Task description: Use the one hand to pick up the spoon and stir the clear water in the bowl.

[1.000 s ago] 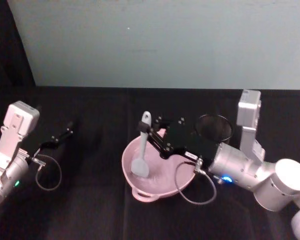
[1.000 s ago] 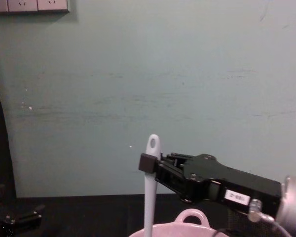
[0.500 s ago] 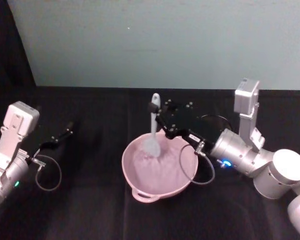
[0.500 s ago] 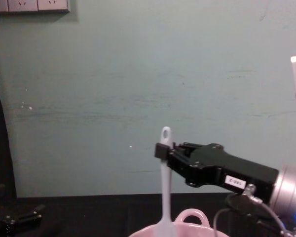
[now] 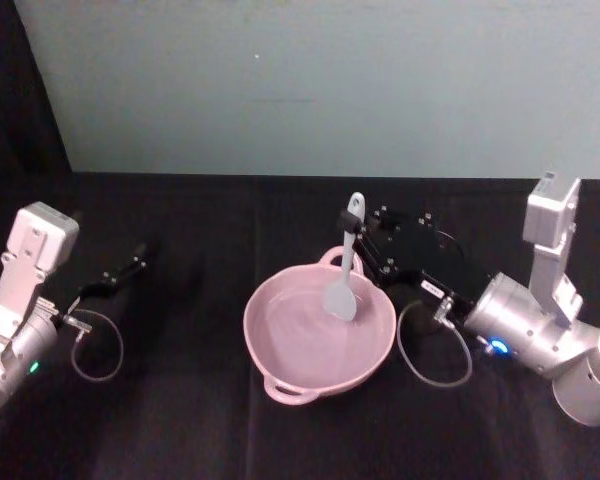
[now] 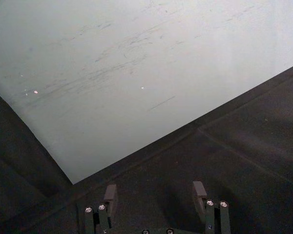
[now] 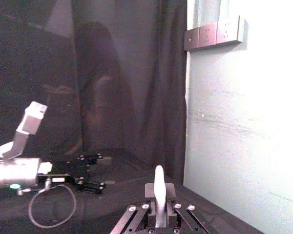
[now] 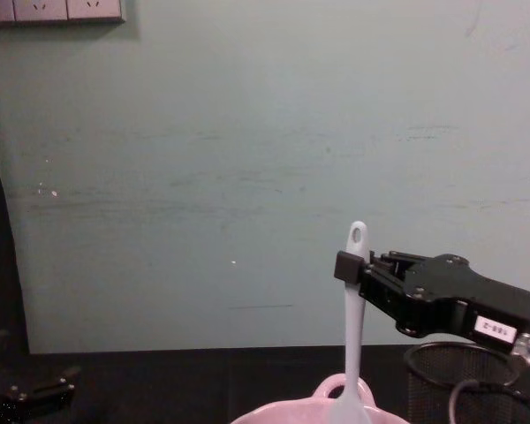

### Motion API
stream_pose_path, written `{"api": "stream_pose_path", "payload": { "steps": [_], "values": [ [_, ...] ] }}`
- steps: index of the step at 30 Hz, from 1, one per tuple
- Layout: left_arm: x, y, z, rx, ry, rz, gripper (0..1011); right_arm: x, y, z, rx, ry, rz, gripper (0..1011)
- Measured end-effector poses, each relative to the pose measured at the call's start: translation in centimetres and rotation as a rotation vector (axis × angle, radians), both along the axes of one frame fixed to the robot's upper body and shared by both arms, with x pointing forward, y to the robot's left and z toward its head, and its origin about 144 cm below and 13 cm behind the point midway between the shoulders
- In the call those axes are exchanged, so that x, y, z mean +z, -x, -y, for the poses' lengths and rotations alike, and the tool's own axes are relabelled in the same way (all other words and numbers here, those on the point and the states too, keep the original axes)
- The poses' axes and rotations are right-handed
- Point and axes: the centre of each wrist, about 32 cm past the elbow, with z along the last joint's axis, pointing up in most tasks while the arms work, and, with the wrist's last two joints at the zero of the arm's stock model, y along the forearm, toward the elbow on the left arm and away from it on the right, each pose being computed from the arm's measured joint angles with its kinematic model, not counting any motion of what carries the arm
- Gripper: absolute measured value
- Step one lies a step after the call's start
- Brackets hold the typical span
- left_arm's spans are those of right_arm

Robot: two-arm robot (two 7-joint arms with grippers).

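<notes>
The pale pink bowl (image 5: 280, 355) stands mid-table with clear water in it, its loop handle (image 8: 340, 386) facing the wall. My right gripper (image 5: 354, 225) reaches in from the right and is shut on the upper handle of the white spoon (image 5: 345, 270). The spoon (image 8: 354, 327) hangs nearly upright, its paddle head low over the bowl's back right part. In the right wrist view the spoon handle (image 7: 159, 187) stands up between the shut fingers. My left gripper (image 5: 130, 268) is parked far left above the cloth, its fingers (image 6: 110, 195) apart and holding nothing.
A black wire-mesh cup (image 8: 446, 375) stands right of the bowl, behind the right gripper. Black cloth (image 5: 180, 420) covers the table, and a pale green wall (image 5: 310, 80) closes off the back. A cable loop (image 5: 435, 350) hangs from the right wrist beside the bowl.
The right gripper has swept the spoon from the bowl's left side along the back to its right. The left arm has stayed still.
</notes>
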Motion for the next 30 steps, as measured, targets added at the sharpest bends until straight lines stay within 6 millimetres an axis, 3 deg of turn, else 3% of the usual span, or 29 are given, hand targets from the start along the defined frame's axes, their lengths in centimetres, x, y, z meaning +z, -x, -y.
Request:
{"api": "stream_pose_path", "payload": {
  "steps": [6, 12, 21, 30],
  "values": [
    [0.0, 0.0, 0.0, 0.0, 0.0, 0.0, 1005, -0.3, 1.6, -0.1, 0.022, -0.015, -0.019, 124],
    [0.0, 0.0, 0.0, 0.0, 0.0, 0.0, 1005, -1.0, 1.9, -1.8, 0.085, -0.04, -0.042, 124],
    [0.0, 0.0, 0.0, 0.0, 0.0, 0.0, 1005, -2.0, -0.8, -4.5, 0.116, -0.067, -0.04, 124],
    [0.0, 0.0, 0.0, 0.0, 0.0, 0.0, 1005, -1.9, -2.7, -3.7, 0.036, -0.041, 0.008, 124]
  ]
}}
